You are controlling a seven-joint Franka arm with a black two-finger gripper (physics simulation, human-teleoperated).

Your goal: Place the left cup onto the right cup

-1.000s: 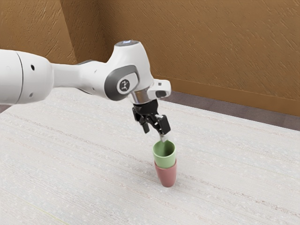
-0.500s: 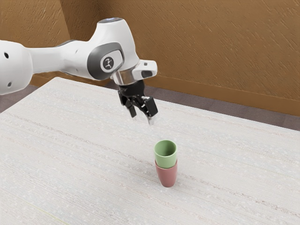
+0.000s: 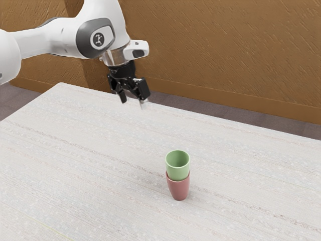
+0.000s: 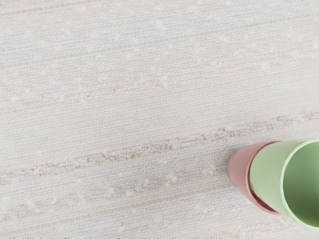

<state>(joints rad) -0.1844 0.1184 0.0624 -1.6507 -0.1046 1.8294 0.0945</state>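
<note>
A green cup (image 3: 177,164) sits nested upright in a pink-red cup (image 3: 178,187) on the pale table. The wrist view shows the same stack, the green cup (image 4: 286,179) inside the pink cup (image 4: 239,172). My gripper (image 3: 133,100) hangs high above the table's far edge, well up and toward the exterior view's left of the stack. Its fingers stand apart with nothing between them.
The pale woven-textured table (image 3: 90,165) stretches wide around the stack. A brown wall (image 3: 225,45) rises behind the table's far edge.
My gripper let go of the green cup's rim, then rose and drew back toward the exterior view's upper left. The green cup stays nested in the pink cup.
</note>
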